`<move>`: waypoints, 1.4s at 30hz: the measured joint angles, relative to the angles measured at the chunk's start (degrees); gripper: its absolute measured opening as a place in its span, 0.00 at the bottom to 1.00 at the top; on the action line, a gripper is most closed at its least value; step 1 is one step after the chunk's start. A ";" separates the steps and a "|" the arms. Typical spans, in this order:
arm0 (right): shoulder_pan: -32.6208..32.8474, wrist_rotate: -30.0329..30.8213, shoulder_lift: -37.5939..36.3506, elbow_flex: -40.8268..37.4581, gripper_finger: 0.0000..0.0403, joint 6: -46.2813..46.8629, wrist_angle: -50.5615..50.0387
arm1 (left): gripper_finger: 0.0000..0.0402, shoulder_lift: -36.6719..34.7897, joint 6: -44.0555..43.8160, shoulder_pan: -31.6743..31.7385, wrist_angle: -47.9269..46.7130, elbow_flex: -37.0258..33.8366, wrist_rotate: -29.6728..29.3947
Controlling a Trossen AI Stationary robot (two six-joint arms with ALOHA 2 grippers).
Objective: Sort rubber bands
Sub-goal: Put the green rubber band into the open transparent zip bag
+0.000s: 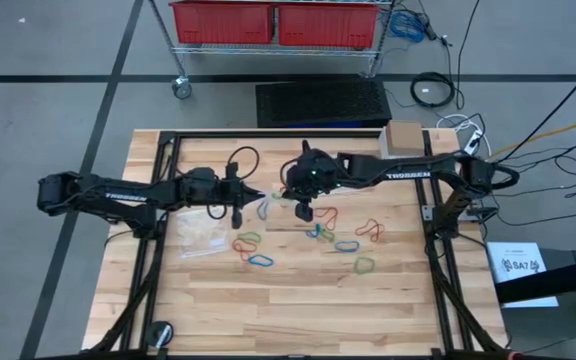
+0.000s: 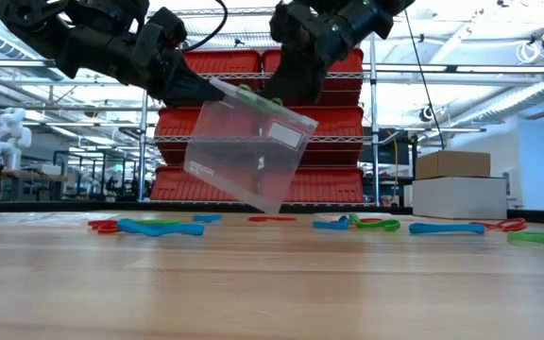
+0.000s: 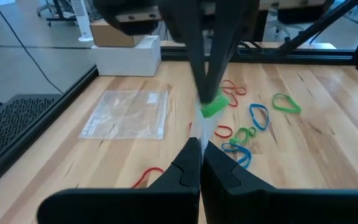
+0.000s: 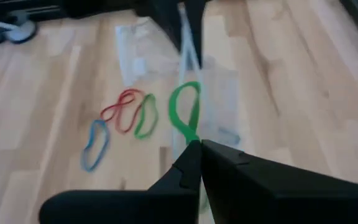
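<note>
left gripper (image 2: 195, 90) is up off the table (image 1: 298, 310), jaws fully closed on the top edge of a clear bag (image 2: 248, 151), which hangs tilted below it w/ its lower corner clear of the wood. right gripper (image 2: 286, 94) is just beside it, also closed all the way, pinching a green band (image 4: 185, 112) at the same bag edge; the band's loop dangles in front of the right fingertips and looks to sit at the bag's mouth, tho whether it's inside or just against the plastic is hard to tell. in the left wrist view the green bit (image 3: 213, 107) sits right ahead of the left fingers, against the right gripper's tips.

second clear bag (image 1: 204, 238) lies flat on the table, below and just to the outer side of the left gripper.

rest of the rubber bands (image 1: 313, 240) lie loose on the wood on both sides of the grippers: red, blue, green mixed, some overlapping in small clumps, a few single ones farther out toward the right arm's side. none touching either gripper.
</note>
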 joint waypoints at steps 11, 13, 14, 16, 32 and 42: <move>-0.13 0.91 2.75 3.04 0.01 0.15 -1.33 | 0.00 0.00 -0.20 -0.11 -0.31 0.00 0.98; 0.06 0.91 3.83 3.46 0.05 -0.59 -1.81 | 0.00 0.00 -0.32 -0.11 -0.31 0.00 0.94; 0.10 0.91 4.27 3.64 0.07 -0.74 -1.69 | 0.00 0.00 -0.55 -0.11 -0.32 0.00 0.90; 0.11 0.89 5.00 4.27 0.13 -0.73 -1.97 | 0.00 0.00 -1.38 -0.11 -0.29 0.00 0.06; -0.94 0.83 4.87 15.50 0.34 -2.36 -20.30 | 0.00 0.00 -1.49 -0.11 0.39 0.00 -0.57; 1.58 0.93 1.51 15.35 0.33 2.50 -41.78 | 0.00 0.00 -1.46 -0.07 -0.17 0.00 -2.32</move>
